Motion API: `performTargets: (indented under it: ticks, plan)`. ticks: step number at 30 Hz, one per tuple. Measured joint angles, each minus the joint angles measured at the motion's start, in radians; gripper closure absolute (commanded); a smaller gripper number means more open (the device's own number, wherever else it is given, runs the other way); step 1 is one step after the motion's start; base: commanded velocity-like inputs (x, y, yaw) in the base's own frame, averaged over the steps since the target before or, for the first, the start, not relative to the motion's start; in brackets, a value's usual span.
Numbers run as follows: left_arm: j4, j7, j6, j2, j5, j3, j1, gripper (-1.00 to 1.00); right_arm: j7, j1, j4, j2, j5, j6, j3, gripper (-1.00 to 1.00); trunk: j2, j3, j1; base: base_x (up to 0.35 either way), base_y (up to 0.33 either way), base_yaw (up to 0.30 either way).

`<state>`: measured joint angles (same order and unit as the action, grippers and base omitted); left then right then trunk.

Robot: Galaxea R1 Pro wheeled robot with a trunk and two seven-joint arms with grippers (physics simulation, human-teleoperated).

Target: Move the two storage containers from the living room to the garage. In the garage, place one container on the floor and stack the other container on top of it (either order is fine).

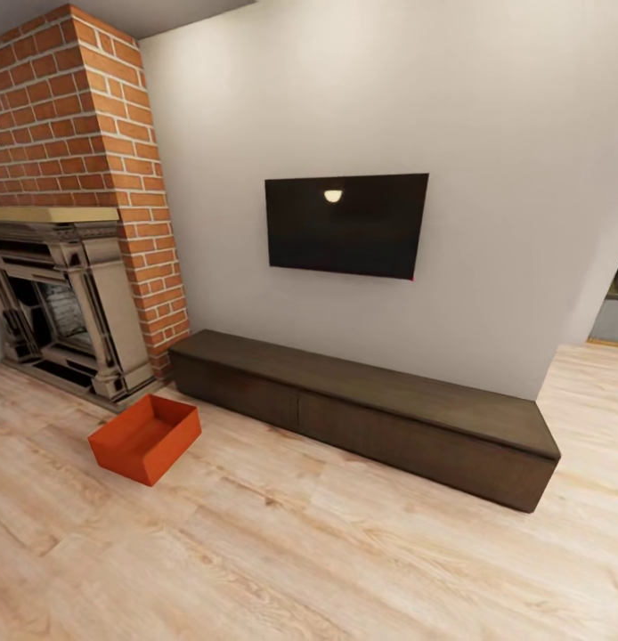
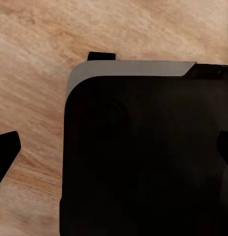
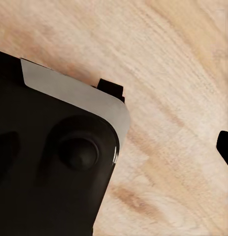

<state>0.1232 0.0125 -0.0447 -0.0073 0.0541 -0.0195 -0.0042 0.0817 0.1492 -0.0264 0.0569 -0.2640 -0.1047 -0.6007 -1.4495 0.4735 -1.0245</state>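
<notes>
Head view, one orange-red storage container (image 1: 146, 438) on light wood floor (image 1: 345, 552) near brick fireplace (image 1: 64, 303), beside dark low cabinet (image 1: 371, 414), wall TV (image 1: 346, 224) above, gripper states cannot be told

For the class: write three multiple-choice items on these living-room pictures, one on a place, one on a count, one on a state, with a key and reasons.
1. Where does the orange-red container sit?
A. On the wood floor in front of the brick fireplace
B. On top of the low dark cabinet
C. Beside a red car

2. How many orange-red containers show in the head view?
A. Three
B. One
C. Two

3. The container is:
A. Covered by a lid
B. Tipped on its side
C. Upright, open-topped and empty

Key: 1 A, it rests on the planks by the hearth; 2 B, a single tray appears; 3 C, its bare inner bottom shows.
</notes>
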Motion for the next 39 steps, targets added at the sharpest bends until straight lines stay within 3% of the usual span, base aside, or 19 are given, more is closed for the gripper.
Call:
performTargets:
  ticks: [25, 39]
  plan:
    - [0.000, 0.000, 0.000, 0.000, 0.000, 0.000, 0.000, -1.00, 0.000, 0.000, 0.000, 0.000, 0.000, -0.001, 0.000, -1.00, 0.000, 0.000, 0.000, 0.321, 0.000, 0.002]
    - [0.000, 0.000, 0.000, 0.000, 0.000, 0.000, 0.000, -1.00, 0.000, 0.000, 0.000, 0.000, 0.002, 0.000, 0.000, -1.00, 0.000, 0.000, 0.000, 0.321, 0.000, 0.234]
